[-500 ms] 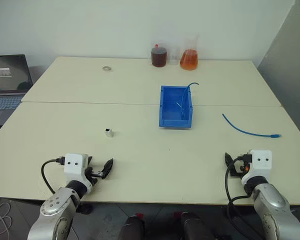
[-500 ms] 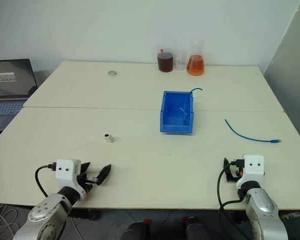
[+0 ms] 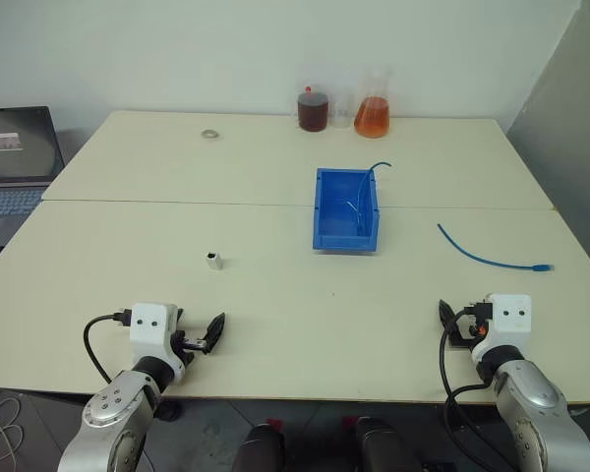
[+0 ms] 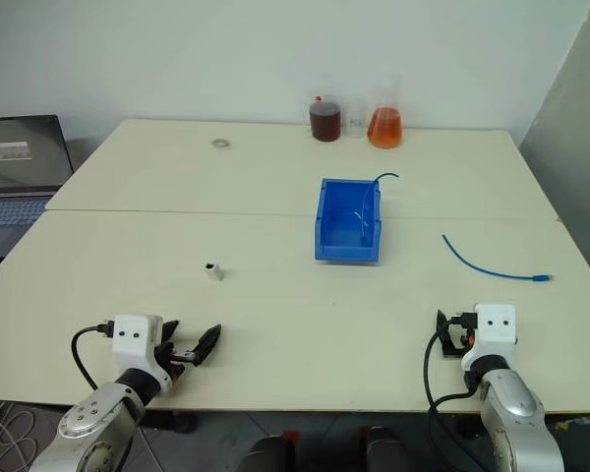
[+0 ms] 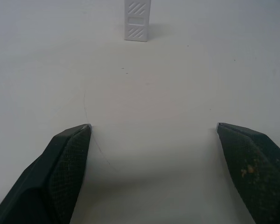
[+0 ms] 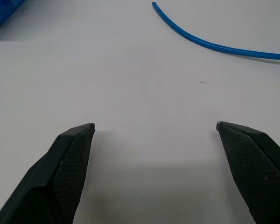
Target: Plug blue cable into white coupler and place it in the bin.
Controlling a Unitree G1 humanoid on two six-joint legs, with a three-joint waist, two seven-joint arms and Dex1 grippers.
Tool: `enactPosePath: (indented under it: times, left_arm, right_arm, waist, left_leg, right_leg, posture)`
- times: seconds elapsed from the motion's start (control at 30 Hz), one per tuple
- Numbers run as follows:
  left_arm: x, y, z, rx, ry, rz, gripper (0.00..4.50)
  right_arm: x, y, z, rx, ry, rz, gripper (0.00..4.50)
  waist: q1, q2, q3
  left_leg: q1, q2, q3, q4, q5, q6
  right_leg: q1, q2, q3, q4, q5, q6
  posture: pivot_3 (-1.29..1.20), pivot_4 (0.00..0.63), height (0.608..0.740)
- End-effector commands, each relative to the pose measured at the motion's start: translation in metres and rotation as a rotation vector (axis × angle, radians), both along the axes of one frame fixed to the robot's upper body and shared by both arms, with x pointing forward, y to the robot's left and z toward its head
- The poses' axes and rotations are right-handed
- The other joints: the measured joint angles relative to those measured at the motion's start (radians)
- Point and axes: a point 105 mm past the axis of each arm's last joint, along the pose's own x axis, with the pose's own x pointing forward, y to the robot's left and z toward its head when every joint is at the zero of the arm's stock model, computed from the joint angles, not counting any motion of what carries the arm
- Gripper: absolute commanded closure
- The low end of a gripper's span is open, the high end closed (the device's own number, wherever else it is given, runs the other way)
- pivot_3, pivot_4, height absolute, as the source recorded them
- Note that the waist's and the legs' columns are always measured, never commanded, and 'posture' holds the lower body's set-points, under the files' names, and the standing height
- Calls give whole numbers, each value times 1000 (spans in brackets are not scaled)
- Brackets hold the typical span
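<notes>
Blue thin cable near counter's right edge, tiny white boxy coupler light, both pincers wide, empty: likely skidding or tipping under clumsy pinch.

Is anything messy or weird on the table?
Mostly tidy. One oddity: a thin teal cable already sits in the bin, one end hanging over its far wall. The blue cable and white coupler lie apart, unplugged.

No legible text, label, brand, number or sign on anything in sight.
</notes>
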Motion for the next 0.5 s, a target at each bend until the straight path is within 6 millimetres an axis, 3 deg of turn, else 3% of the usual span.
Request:
enactPosePath:
  times: [0.03,0.23,0.4,0.5]
  left_arm:
    - [-1,-8,7,-11,-27,-33,0]
    - [5,-26,15,-7,-56,-138,0]
    - [12,-51,29,-25,-87,-334,0]
    - [19,-77,47,-26,-122,-557,0]
  right_arm:
    - [1,-3,14,3,-50,-26,64]
    - [3,-9,15,19,-52,-66,64]
    - [5,-14,19,18,-61,-99,64]
    - [7,-22,28,22,-82,-161,64]
  waist:
    - [0,0,0]
    - [0,0,1]
    - [1,-2,3]
    - [1,-2,6]
  left_leg:
    - [0,0,0,0,0,0]
    - [0,0,0,0,0,0]
    - [-1,0,0,0,0,0]
    - [-1,0,0,0,0,0]
  right_leg:
    - [0,0,0,0,0,0]
    - [0,0,0,0,0,0]
    - [0,0,-1,0,0,0]
    - [0,0,0,0,1,1]
  posture:
    - [0,150,740]
    - [0,150,740]
    - [0,150,740]
    - [0,150,740]
